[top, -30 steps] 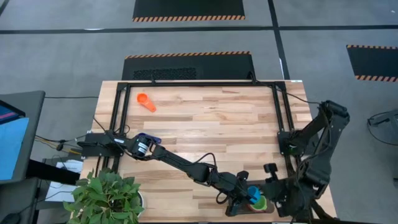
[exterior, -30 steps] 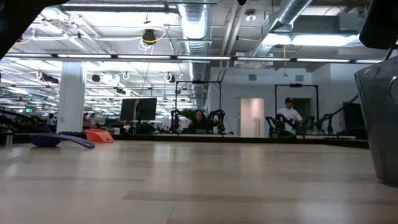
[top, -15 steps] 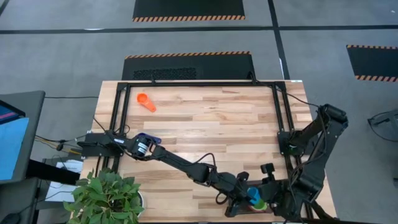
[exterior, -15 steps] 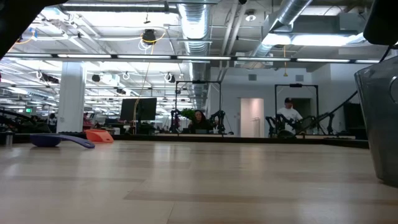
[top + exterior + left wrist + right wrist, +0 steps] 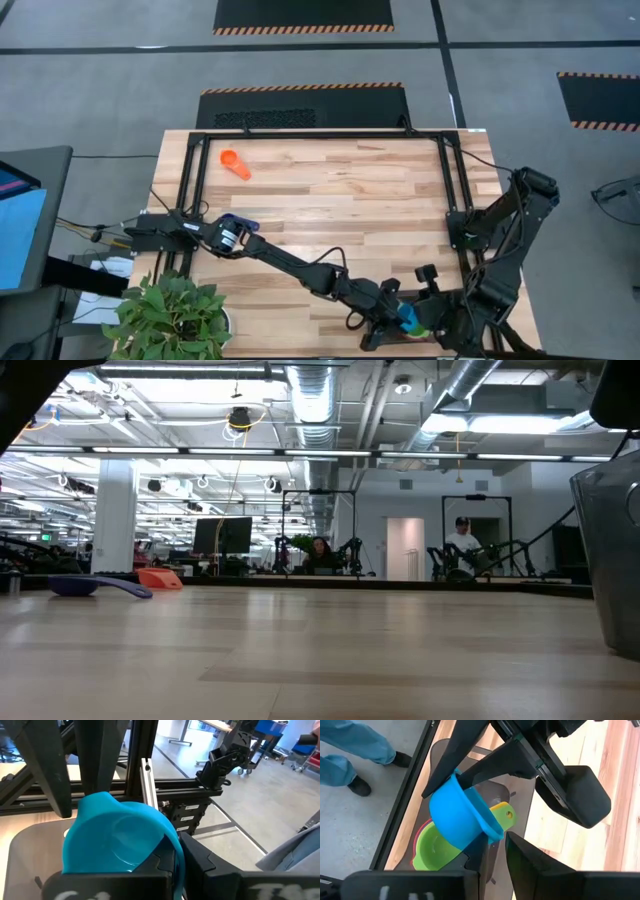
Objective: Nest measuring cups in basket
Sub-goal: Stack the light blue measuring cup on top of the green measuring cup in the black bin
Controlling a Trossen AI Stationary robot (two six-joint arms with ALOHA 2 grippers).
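Both hands meet at the near right edge of the tabletop (image 5: 340, 200), over the basket (image 5: 520, 827). Light blue cup (image 5: 460, 817) is in the air above the basket, tilted. Left hand (image 5: 385, 318) has its fingers fully together, pinched on that cup's far rim, as the right wrist view shows. Right hand (image 5: 492, 852) is closing on the cup's near rim, fingers partly apart. So the cup is gripped by the left hand only.

Under it in the basket: green cup (image 5: 437, 851) sits inside the red cup (image 5: 415, 860), and the yellow cup (image 5: 504, 814) has its handle poking out behind the blue one; can't tell exactly how yellow sits.

Orange cup (image 5: 233, 163) lies at the far left of the tabletop. Dark blue cup (image 5: 95, 586) lies near the left edge, well apart from the basket. People sit in the room behind.
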